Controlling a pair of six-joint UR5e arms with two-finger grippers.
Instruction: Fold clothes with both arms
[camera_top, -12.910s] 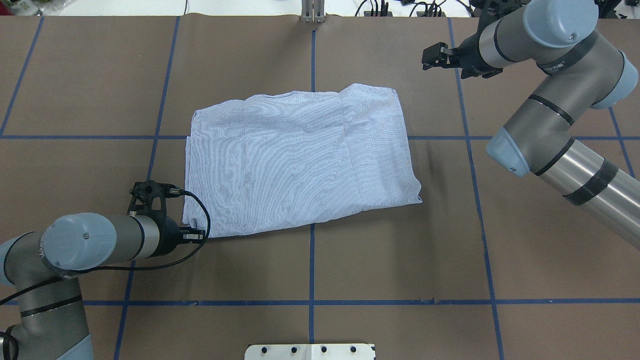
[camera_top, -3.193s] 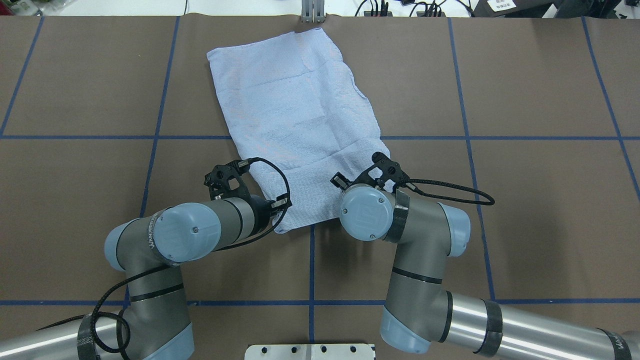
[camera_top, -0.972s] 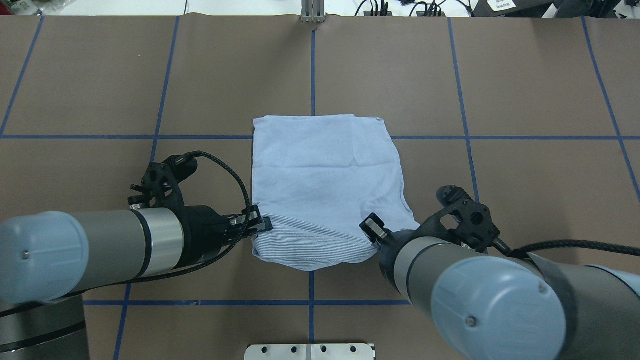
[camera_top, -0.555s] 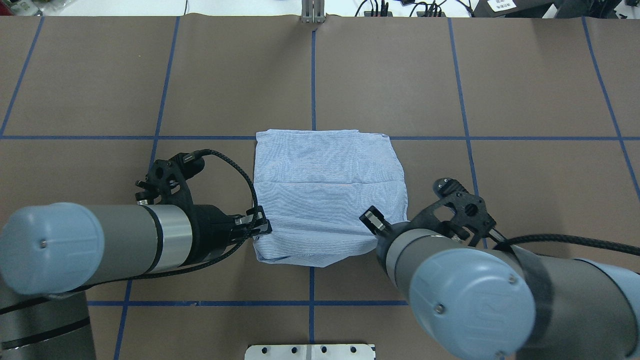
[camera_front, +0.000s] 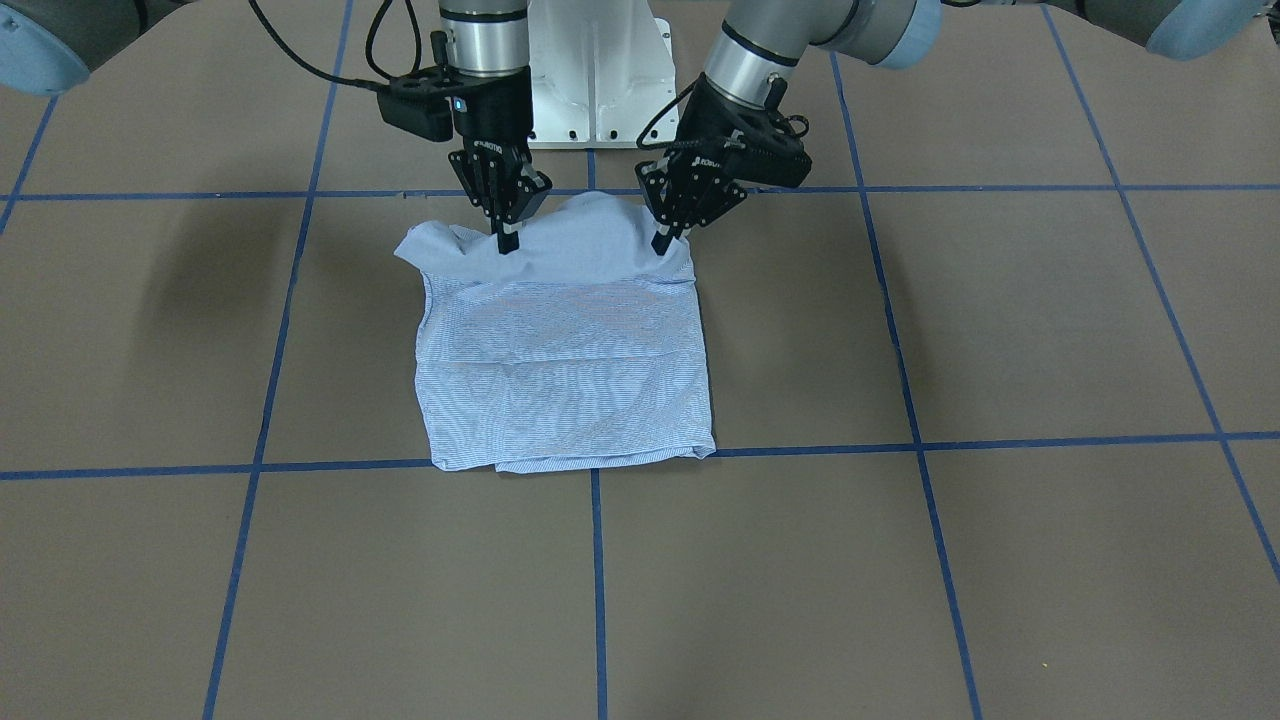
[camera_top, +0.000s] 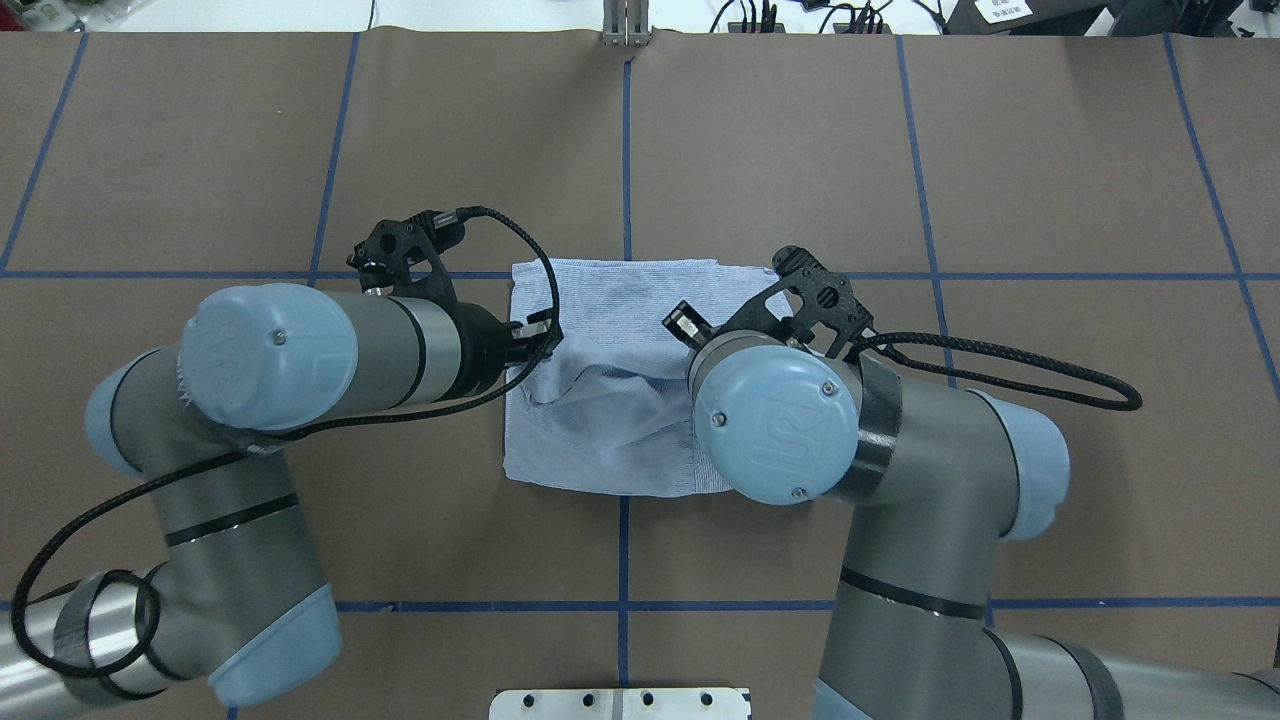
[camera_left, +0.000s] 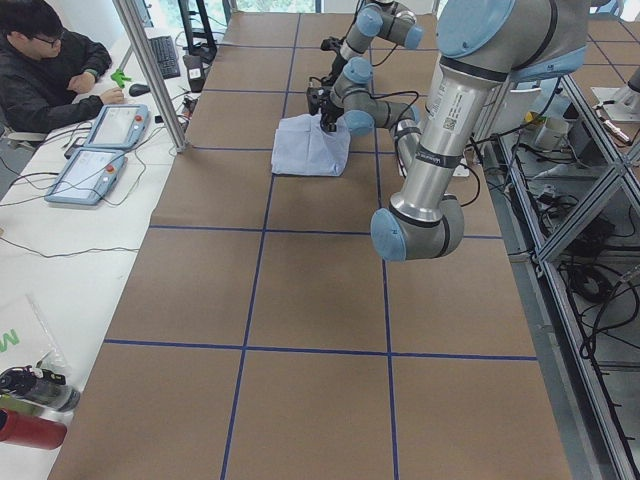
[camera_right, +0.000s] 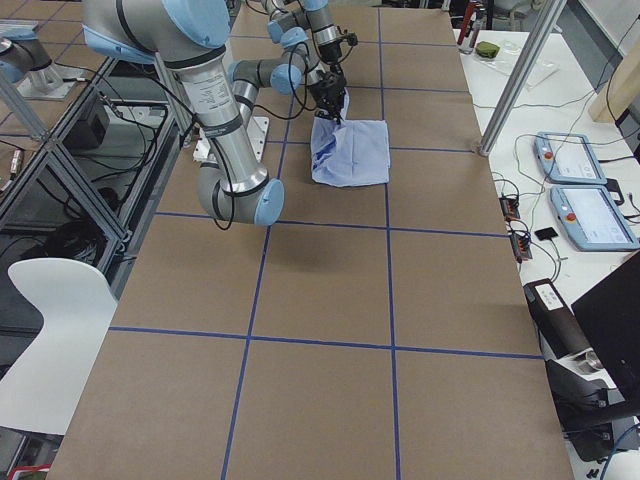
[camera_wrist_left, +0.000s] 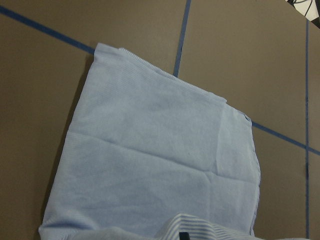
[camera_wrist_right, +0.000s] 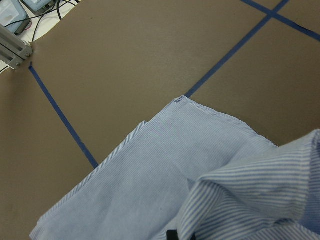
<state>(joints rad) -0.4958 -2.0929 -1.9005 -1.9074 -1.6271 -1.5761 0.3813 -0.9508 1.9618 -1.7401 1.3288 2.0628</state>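
Shirt: the light blue and white fine-striped shirt (camera_front: 565, 370) lies part-folded in the middle of the brown paper-covered table (camera_front: 1000, 320). Its far edge runs along a blue tape line (camera_front: 1000, 440), and the edge nearest the robot is raised off the layers below.
Left gripper: the black two-fingered left gripper (camera_front: 661, 241) points down, its fingers pinched together on one end of that raised edge.
Right gripper: the black two-fingered right gripper (camera_front: 508, 242) has its fingers closed on cloth at the other end.
Slack between grips: the cloth humps and sags between the two pinches. Carried over like that, I reckon it lands with a crease across the middle.
Loose flap: a corner (camera_front: 412, 250) sticks out past the right gripper, unheld. It could tuck under or trail and spoil the side edge.
Uneven travel: if one arm leads the other, the fold line skews and the edges won't meet.
Slip: each pinch looks thin, so a layer might slide out mid-carry.
Lower layers: an under-layer (camera_front: 560, 464) peeps out at the far edge. Any drag from the lift could pull the stack further out of line.
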